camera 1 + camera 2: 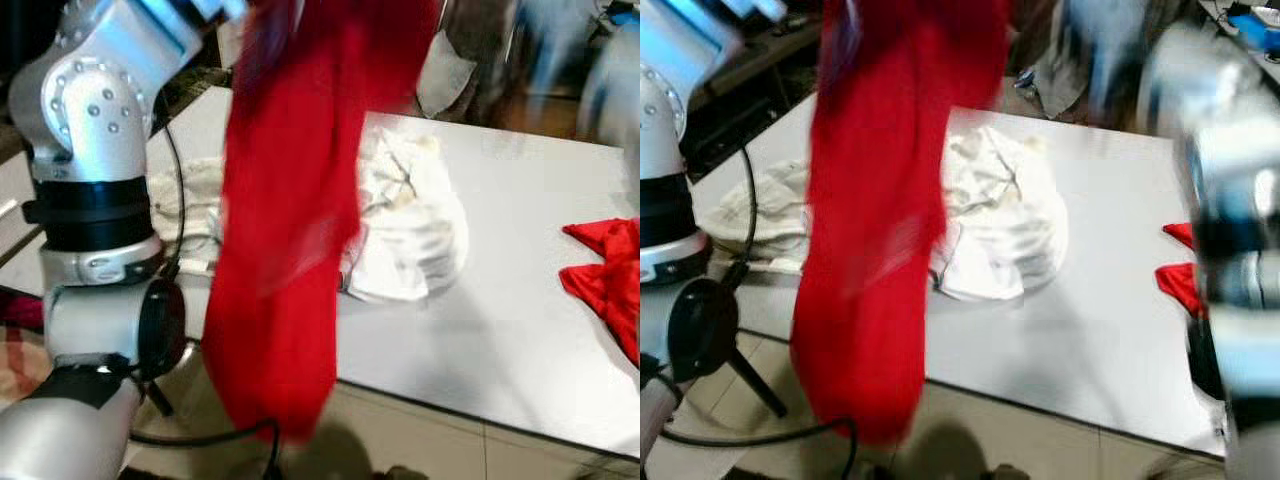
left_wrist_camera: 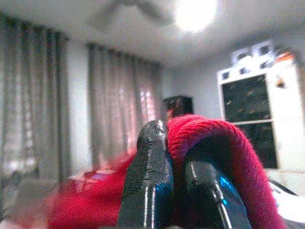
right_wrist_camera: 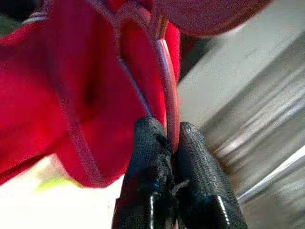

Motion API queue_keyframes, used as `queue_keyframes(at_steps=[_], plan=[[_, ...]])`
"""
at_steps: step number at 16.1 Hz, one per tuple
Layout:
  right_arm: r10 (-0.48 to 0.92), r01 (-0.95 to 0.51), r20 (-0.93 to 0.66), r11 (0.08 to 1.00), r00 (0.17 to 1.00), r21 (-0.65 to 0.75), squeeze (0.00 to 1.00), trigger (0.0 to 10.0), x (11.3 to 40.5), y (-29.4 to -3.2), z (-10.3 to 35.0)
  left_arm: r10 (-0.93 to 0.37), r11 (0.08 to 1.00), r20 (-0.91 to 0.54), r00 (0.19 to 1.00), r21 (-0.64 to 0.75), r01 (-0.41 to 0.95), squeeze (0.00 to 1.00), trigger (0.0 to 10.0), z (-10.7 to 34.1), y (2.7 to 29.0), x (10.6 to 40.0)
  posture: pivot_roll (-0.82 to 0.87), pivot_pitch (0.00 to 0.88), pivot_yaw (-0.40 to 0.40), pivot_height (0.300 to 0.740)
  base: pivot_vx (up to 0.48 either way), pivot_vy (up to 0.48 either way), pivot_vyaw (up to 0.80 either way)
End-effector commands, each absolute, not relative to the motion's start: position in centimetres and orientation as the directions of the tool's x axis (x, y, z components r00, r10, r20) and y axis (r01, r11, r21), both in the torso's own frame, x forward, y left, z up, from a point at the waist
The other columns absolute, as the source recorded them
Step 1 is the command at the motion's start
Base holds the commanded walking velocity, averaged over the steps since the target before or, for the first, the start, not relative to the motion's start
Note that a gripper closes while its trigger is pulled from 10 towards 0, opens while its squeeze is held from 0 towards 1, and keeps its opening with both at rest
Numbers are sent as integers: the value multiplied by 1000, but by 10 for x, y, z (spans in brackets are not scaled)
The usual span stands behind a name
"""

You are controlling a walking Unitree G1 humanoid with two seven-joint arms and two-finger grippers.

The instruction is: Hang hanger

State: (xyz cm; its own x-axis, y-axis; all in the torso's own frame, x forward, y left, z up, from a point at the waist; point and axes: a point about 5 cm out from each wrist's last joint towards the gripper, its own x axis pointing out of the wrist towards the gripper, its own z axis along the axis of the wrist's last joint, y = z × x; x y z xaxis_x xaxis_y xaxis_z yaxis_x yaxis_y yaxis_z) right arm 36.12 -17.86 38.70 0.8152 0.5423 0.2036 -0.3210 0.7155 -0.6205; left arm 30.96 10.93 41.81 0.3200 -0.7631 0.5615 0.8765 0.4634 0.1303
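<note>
Both grippers clamp the load: right gripper (image 3: 174, 143) pinches the hanger (image 3: 167, 81) wire, left gripper (image 2: 178, 167) nips the red garment (image 1: 290, 220), hanging lengthwise over the table's (image 1: 520, 260) near-left edge (blurred).

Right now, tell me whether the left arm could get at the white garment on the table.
Probably not as things stand: the left gripper has its jaws shut on the red garment, which hangs between that arm and the white garment. It would have to let go first.

Home room, curtains (image 2: 43, 105), ceiling fan (image 2: 128, 12), laundry-strewn table (image 1: 520, 290)
</note>
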Motion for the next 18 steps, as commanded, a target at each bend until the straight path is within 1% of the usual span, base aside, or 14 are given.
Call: queue_keyframes(at_steps=[1,2,3,4,5,7,9,11,12,13,14,15,16,18], plan=[[361,-40,466,823,808,-567,0,10000,359,-203,427,-742,439,625,241,182,880,0,10000,435,112,297,-118,0,0,740,0,0,0],[329,7,600,874,729,-486,0,10000,351,-207,455,-714,433,667,211,184,882,0,10000,442,118,292,-117,0,0,740,0,0,0],[355,-1,655,880,667,-475,0,10000,346,-206,466,-693,435,692,202,178,883,0,10000,446,123,289,-115,0,-1,740,0,0,0],[372,-9,662,875,650,-484,0,10000,345,-204,468,-687,436,699,201,174,883,0,10000,446,124,288,-115,0,-1,740,0,0,0],[454,-100,588,840,670,-534,0,10000,355,-196,452,-675,453,701,230,147,879,0,10000,445,126,289,-114,0,-2,740,0,0,0],[525,-167,406,741,748,-650,0,10000,380,-190,396,-672,528,655,347,94,844,0,10000,425,128,301,-109,0,-4,740,0,0,0],[564,-336,173,681,807,-651,0,10000,390,-196,322,-670,615,521,529,-9,788,0,10000,379,122,324,-111,0,6,740,0,0,0],[619,-486,-32,582,784,-652,0,10000,381,-200,270,-636,724,347,689,-41,688,0,10000,335,120,342,-113,0,17,740,0,0,0],[695,-676,-254,436,672,-594,0,10000,353,-205,211,-555,825,125,822,-43,564,0,10000,276,126,355,-119,0,37,740,0,0,0],[715,-729,-309,397,627,-558,0,10000,338,-208,192,-511,859,49,858,-23,512,0,10000,252,130,357,-123,0,50,740,0,0,0],[718,-737,-317,394,620,-548,0,10000,333,-209,189,-496,868,30,868,-5,497,0,10000,246,132,358,-123,0,50,740,0,0,0],[712,-747,-337,393,616,-536,0,10000,324,-213,182,-458,887,-15,889,54,458,0,10000,232,136,361,-127,0,60,740,0,0,0],[692,-732,-349,386,632,-562,0,10000,319,-219,183,-393,913,19,919,125,388,0,10000,232,140,367,-130,0,66,740,0,0,0],[685,-712,-349,355,639,-606,0,10000,312,-218,197,-288,953,111,951,127,274,0,10000,250,146,382,-136,0,86,740,0,0,0]])
